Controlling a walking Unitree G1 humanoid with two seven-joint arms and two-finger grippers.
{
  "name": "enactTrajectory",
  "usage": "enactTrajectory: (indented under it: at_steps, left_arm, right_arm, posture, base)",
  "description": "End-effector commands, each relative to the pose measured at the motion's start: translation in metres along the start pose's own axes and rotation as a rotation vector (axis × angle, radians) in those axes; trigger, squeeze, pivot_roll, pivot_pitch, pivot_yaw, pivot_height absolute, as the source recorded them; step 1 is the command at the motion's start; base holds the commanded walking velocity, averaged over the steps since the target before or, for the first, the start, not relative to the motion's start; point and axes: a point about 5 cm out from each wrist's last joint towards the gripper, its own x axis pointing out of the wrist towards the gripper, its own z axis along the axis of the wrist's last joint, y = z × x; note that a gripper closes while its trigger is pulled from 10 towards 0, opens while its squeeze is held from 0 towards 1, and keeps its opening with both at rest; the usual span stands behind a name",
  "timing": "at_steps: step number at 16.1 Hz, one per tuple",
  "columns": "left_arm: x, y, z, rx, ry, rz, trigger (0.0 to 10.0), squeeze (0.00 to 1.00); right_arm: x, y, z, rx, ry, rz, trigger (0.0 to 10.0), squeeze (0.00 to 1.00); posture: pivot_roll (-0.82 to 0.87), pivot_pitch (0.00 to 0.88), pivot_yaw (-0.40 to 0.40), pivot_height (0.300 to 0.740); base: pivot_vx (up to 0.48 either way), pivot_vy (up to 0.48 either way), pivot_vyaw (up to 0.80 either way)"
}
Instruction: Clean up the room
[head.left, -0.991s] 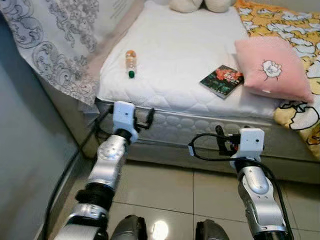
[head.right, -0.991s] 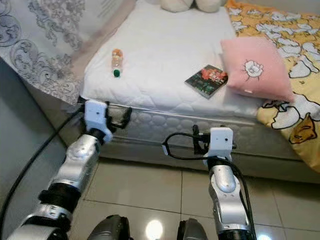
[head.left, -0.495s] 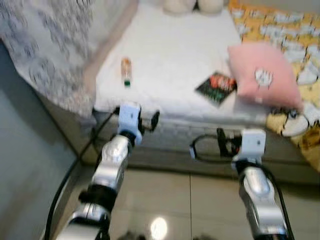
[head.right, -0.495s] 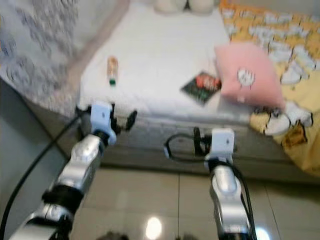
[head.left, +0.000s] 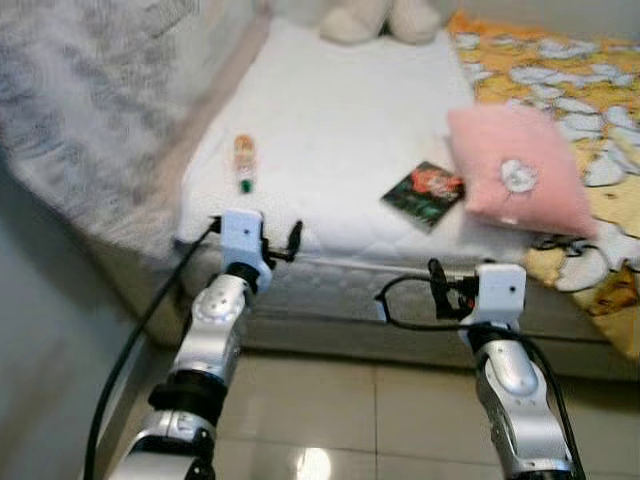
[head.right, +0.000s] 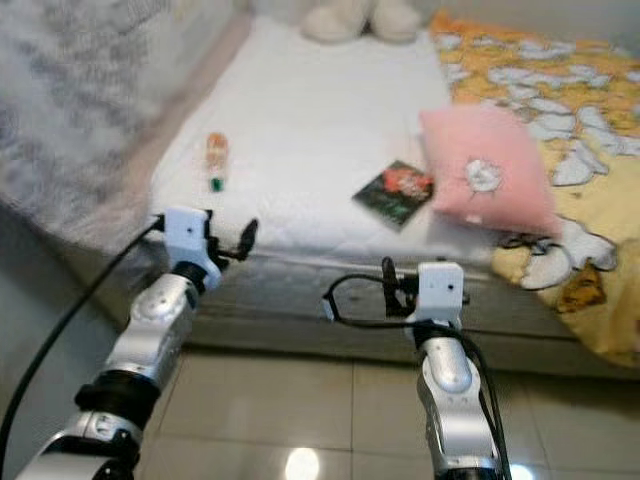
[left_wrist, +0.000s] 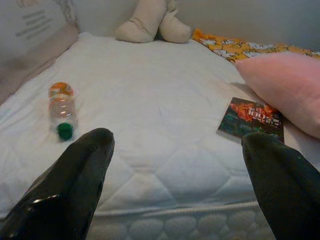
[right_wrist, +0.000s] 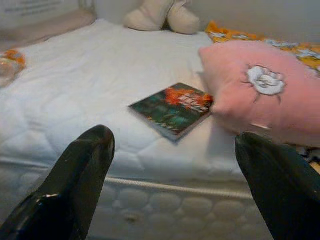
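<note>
At the near edge of the bed, the left gripper (left_wrist: 175, 185) is held up with its two black fingers (left_wrist: 70, 185) spread wide and nothing between them. The right gripper (right_wrist: 172, 182) is held up beside it, a little lower, and its fingers (right_wrist: 75, 185) are spread wide too, with nothing held. Both are kept just in front of the white mattress (head.left: 340, 120), and it is not touched by either. A small plastic bottle (head.left: 243, 160) with a green cap is laid on its side on the mattress, near the left gripper. A book (head.left: 424, 192) with a dark cover is laid flat further to the right, ahead of the right gripper. A pink pillow (head.left: 515, 172) is set just beside the book and partly over it. A yellow blanket (head.left: 560, 90) is spread under the pillow. A soft toy (head.left: 380, 18) is seen at the far end of the bed. A patterned curtain (head.left: 80, 100) is hung on the left. A tiled floor (head.left: 350, 400) is seen below the arms.
</note>
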Motion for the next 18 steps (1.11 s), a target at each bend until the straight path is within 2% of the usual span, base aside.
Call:
enactTrajectory:
  at_steps: [1, 4, 18]
  left_arm:
    - [0.0048, -0.0034, 0.0038, -0.008, -0.004, -0.005, 10.0, 0.00]
    - [0.0066, -0.0054, 0.0064, -0.043, -0.022, 0.003, 10.0, 0.00]
    - [0.0141, 0.0023, 0.0111, -0.003, -0.009, 0.031, 10.0, 0.00]
  right_arm:
    - [0.0020, -0.0022, 0.0018, -0.007, -0.007, -0.003, 10.0, 0.00]
    - [0.0025, -0.0042, 0.0026, -0.012, -0.012, -0.009, 10.0, 0.00]
    - [-0.0020, 0.0011, -0.0041, -0.016, 0.009, 0.017, 10.0, 0.00]
  posture:
    - [-0.02, 0.000, 0.028, 0.740]
    - [-0.03, 0.000, 0.032, 0.740]
    - [-0.03, 0.000, 0.035, 0.740]
  base:
    - [0.480, 0.000, 0.00]
    - [0.480, 0.000, 0.00]
    - [0.471, 0.000, 0.00]
